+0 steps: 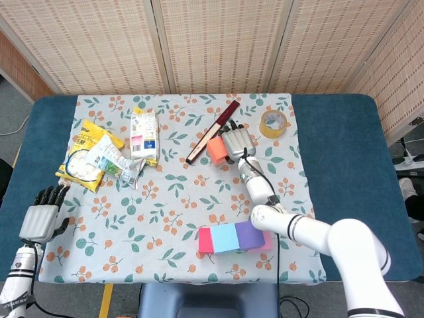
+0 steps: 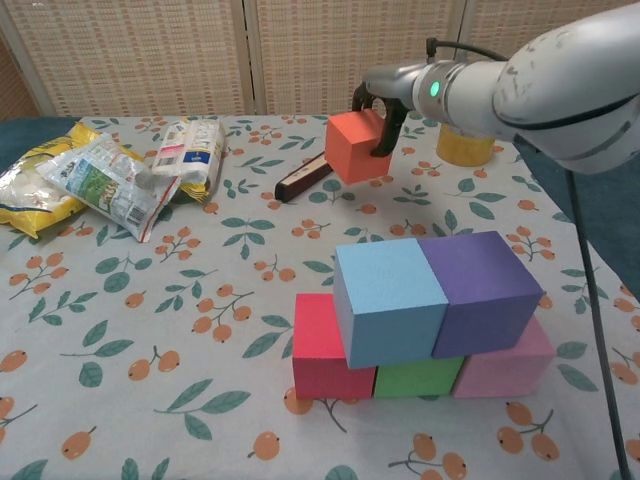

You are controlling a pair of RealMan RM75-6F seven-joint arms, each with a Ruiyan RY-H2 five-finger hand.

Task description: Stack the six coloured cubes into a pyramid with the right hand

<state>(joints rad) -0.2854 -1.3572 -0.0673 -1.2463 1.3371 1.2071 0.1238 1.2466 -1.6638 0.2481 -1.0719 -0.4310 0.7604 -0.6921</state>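
My right hand (image 2: 385,100) holds the orange cube (image 2: 352,146), fingers (image 1: 236,140) wrapped on it, clear above the bench (image 2: 120,300). Open cloth lies below; the stack (image 2: 420,315) sits well nearer me.

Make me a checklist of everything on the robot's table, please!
Surface: tablecloth with leaf and berry print.
Job's things: orange cube lifted off the cloth; light blue cube and purple cube sit on the red, green and pink ones.
Clutter: snack bags, dark stick, tape roll.
Hands: right hand holds the orange cube; left hand idle.
Cables: black cable by the right arm.
Surroundings: woven screens.
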